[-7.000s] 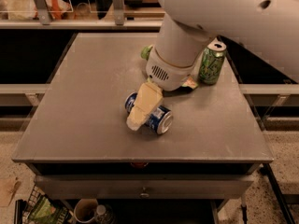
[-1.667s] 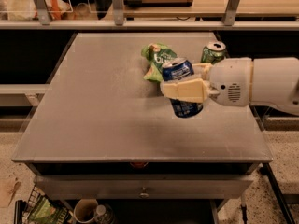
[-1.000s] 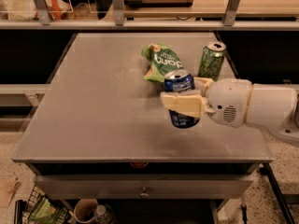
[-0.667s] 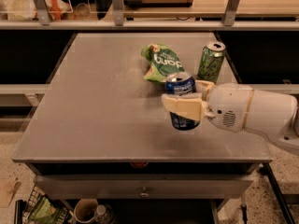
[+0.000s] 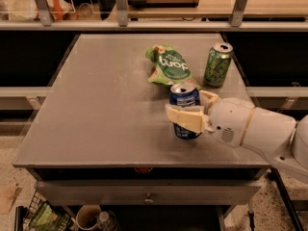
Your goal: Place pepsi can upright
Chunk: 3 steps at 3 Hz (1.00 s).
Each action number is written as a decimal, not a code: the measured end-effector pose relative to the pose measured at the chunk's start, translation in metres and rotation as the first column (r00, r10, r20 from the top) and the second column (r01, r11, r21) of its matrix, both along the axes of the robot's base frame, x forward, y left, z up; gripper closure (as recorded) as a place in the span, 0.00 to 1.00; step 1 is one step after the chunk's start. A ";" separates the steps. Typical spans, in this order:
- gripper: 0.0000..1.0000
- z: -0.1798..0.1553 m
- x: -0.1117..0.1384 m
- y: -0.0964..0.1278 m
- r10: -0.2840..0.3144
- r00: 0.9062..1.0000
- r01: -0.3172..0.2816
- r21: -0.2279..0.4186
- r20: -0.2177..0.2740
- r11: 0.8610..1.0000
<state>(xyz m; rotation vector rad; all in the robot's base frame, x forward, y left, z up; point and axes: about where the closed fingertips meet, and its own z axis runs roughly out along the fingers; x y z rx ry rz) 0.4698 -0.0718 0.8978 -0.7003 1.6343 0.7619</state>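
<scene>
**Pepsi can upright in gripper, front-right of table**

The pepsi can (image 5: pixel 183 98) stands w/ its long axis vertical: silver top end up, tab opening facing the camera, base down at the table (image 5: pixel 96 105) surface. Can't tell whether the base sits on the top or hangs just above it. It is in the front-right part of the table, near the front edge, just in front of the snack bag (image 5: pixel 169 66).

The gripper (image 5: pixel 186 106) comes in from the right on a white arm (image 5: pixel 255 129), approx. level w/ the can's mid-height, and is clamped on the pepsi can. One cream finger (image 5: pixel 185 120) wraps across the near side of the can and covers its middle band. The other shows behind the can, on the far-right side. The blue body shows above and below the near finger.

Count:
- 1 pepsi can, dark blue.
- 1 green can (image 5: pixel 218 65), also upright, far-right on the table, just right of the bag and apart from the pepsi can.
- 1 green snack bag w/ white lettering, lying flat near the table's middle-rear.
- 1 gripper, 2 fingers.

Containers:
- Both cans: tops show openings, contents not visible.
- A drawer (image 5: pixel 144 192) under the tabletop is closed.
- On the floor below sit a round cup (image 5: pixel 89 218) and a wire basket (image 5: pixel 24 214) holding a greenish packet. What is inside the cup I can't tell.
</scene>
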 end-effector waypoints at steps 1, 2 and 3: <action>1.00 -0.008 0.002 -0.002 -0.023 0.999 0.023 -0.001 0.046 1.000; 1.00 -0.013 0.001 -0.002 -0.038 0.996 0.038 0.007 0.078 0.999; 1.00 -0.020 -0.002 -0.002 -0.034 0.998 0.033 0.016 0.056 0.999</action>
